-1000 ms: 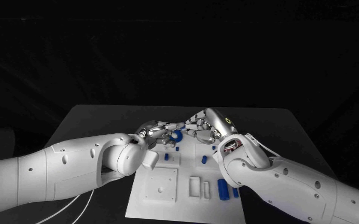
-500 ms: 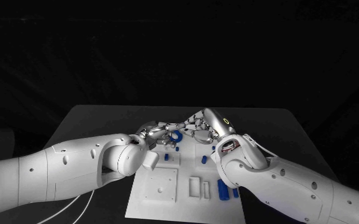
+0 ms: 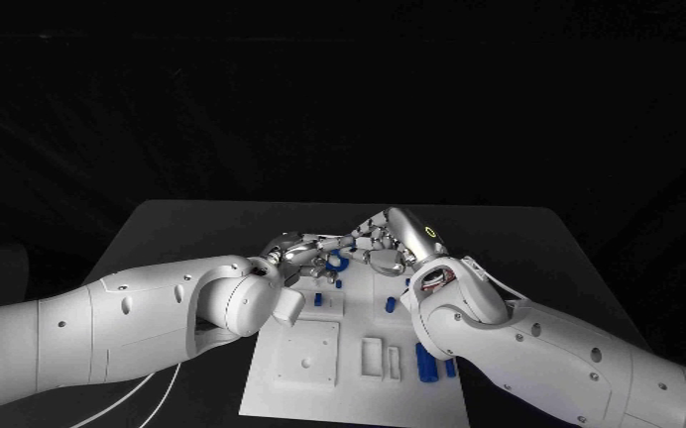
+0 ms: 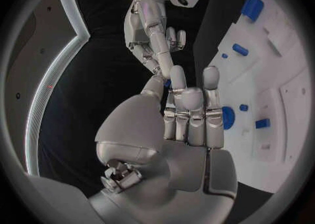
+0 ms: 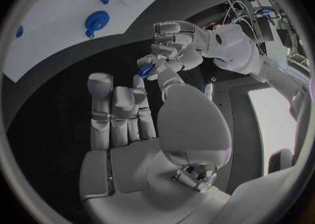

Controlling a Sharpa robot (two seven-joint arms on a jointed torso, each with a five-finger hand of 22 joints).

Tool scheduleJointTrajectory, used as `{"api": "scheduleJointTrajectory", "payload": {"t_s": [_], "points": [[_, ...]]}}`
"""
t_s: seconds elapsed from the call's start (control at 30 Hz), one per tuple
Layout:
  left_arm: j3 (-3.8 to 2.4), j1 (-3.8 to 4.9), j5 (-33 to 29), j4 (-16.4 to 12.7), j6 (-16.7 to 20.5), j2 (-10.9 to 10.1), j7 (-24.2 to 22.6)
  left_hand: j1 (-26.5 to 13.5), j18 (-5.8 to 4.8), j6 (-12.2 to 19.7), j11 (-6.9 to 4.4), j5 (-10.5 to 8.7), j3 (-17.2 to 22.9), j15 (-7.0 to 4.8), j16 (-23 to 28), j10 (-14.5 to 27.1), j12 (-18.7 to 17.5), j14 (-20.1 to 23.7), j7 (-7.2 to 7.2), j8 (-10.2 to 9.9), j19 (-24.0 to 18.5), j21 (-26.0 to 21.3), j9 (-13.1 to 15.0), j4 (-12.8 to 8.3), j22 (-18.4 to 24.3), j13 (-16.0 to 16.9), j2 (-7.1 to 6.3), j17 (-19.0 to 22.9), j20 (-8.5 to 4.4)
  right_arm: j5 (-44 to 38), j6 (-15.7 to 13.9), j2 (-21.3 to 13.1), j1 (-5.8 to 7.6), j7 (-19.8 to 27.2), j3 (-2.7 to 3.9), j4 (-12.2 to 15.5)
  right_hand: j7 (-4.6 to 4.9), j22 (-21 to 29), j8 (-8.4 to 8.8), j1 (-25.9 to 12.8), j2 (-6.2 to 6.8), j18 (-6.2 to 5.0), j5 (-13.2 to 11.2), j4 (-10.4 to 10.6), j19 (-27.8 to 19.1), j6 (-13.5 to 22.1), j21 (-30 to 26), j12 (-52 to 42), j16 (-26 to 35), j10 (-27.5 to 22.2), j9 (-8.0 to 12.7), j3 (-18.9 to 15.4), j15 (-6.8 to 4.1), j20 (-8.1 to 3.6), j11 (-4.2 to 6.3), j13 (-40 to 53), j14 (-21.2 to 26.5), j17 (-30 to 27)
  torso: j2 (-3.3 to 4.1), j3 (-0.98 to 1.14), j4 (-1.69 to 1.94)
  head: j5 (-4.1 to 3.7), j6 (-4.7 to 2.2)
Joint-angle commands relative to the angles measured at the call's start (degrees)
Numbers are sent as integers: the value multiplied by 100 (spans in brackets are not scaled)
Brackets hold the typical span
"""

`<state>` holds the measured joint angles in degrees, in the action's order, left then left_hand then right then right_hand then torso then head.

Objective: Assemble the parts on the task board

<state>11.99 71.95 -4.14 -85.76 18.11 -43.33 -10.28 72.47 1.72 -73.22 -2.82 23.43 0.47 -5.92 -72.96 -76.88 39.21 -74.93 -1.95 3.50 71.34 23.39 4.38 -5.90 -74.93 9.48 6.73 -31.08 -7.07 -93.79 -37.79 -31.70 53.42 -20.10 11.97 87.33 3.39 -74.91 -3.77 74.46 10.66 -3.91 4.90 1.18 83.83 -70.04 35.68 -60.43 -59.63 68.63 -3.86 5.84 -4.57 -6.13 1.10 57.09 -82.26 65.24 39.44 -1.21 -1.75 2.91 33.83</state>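
Two silver hands meeting above the far end of the task board (image 3: 286,374), fingertips touching.
Left hand (image 3: 296,253): raised over the board's far-left corner, fingers curled toward the right hand, small blue part (image 5: 145,70) pinched at the fingertips, as seen from the right wrist.
Right hand (image 3: 384,240): raised over the far-right side, other fingers curled, thumb and index finger reaching out, tips touching the same blue part; cannot tell whether gripping or merely touching.
Blue part: held off the board, between the two sets of fingertips, mostly hidden by them in the left wrist view.
Blue round gear-like part (image 3: 336,262): on the board's far end, just below the joined hands.
Several small blue pegs (image 3: 317,299): standing mid-board, apart from one another.
One larger blue piece (image 3: 424,361): near the board's near-right edge, a thinner blue piece just beside it.
White blocks (image 3: 310,356): on the near half of the board.
Black table (image 3: 186,225) beneath.
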Motion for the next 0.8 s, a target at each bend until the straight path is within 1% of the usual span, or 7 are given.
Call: {"api": "scheduleJointTrajectory", "payload": {"t_s": [0.03, 0.4, 0.5, 0.57, 0.6, 0.67, 0.8], "points": [[-9, 4, -9, -31, -90, 37, -39, -24, -36, -29, -13, 38, 402, -17, 32, 43, -29, -17, 21, 21, -46, 40, 9, -372, -103, -8, 26, -6, -11, -134, 198, 36, -11, 41, -9, 4, 30, -392, 15, 39, 40, -75, 114, -36, -25, 109, -74, 27, 37, -90, 3, -70, 17, 62, -9, -37, 57, -18, 1, -1, 1, 3, 11], [-9, 3, -13, -31, -90, 39, -33, -45, -36, -29, -15, 86, 397, -18, 32, 48, -30, -20, 22, 21, -42, 40, 9, -370, -102, -9, 14, -8, -12, -173, 210, 54, -12, 97, -18, -2, 41, -393, 17, 127, -20, -96, 316, -297, -35, 136, -92, -16, 27, -131, 4, 96, 26, 81, -17, -88, 79, -27, 2, 0, 1, 4, 16], [-9, 3, -13, -31, -93, 38, -31, -40, -35, -31, -15, 90, 403, -19, 32, 49, -31, -20, 22, 21, -41, 40, 9, -377, -102, -9, 15, -8, -12, -183, 196, 53, -12, 103, -20, -2, 28, -398, 21, 166, -69, -87, 130, -457, -31, 63, -65, -42, 17, -118, 9, 486, 15, 70, -3, -83, 70, -27, 2, 0, 1, 4, 16], [-9, 3, -13, -30, -94, 37, -29, -38, -35, -31, -16, 89, 403, -19, 31, 49, -31, -21, 22, 21, -41, 40, 9, -379, -102, -9, 14, -8, -12, -185, 189, 51, -12, 111, -20, -1, 15, -404, 19, 199, -135, -76, -122, -613, -28, -21, -37, -62, 16, -108, 10, 944, 0, 56, 15, -71, 67, -28, 0, 0, 1, 1, 15], [-9, 3, -13, -30, -95, 37, -29, -36, -35, -33, -15, 90, 406, -19, 30, 48, -30, -22, 23, 22, -41, 40, 10, -381, -102, -9, 15, -9, -13, -183, 183, 50, -13, 118, -21, -2, 9, -405, 22, 127, -106, -70, -135, -715, -34, -42, -28, -68, 12, -109, 13, 1199, -2, 50, 16, -68, 63, -27, 0, 1, 0, -1, 15], [-9, 3, -13, -30, -101, 37, -27, -36, -35, -33, -15, 90, 406, -19, 30, 48, -30, -22, 23, 22, -41, 40, 10, -381, -102, -9, 15, -9, -13, -171, 171, 46, -13, 137, -21, 0, 18, -408, 25, 125, -213, -68, -181, -815, -36, -97, -11, -89, 10, -105, 15, 1571, -14, 37, 31, -45, 62, -24, 1, 0, 0, -1, 18], [-9, 2, -13, -32, -116, 35, -21, -36, -35, -33, -15, 90, 406, -19, 30, 48, -30, -22, 23, 22, -41, 40, 10, -381, -102, -9, 15, -9, -13, -151, 168, 42, -15, 178, -22, 2, 21, -415, 21, -11, -277, -63, -189, -1016, -58, -221, 52, -107, 2, -108, 13, 2286, -27, 18, 45, -15, 64, -12, 3, 2, 1, -7, 21]]}}
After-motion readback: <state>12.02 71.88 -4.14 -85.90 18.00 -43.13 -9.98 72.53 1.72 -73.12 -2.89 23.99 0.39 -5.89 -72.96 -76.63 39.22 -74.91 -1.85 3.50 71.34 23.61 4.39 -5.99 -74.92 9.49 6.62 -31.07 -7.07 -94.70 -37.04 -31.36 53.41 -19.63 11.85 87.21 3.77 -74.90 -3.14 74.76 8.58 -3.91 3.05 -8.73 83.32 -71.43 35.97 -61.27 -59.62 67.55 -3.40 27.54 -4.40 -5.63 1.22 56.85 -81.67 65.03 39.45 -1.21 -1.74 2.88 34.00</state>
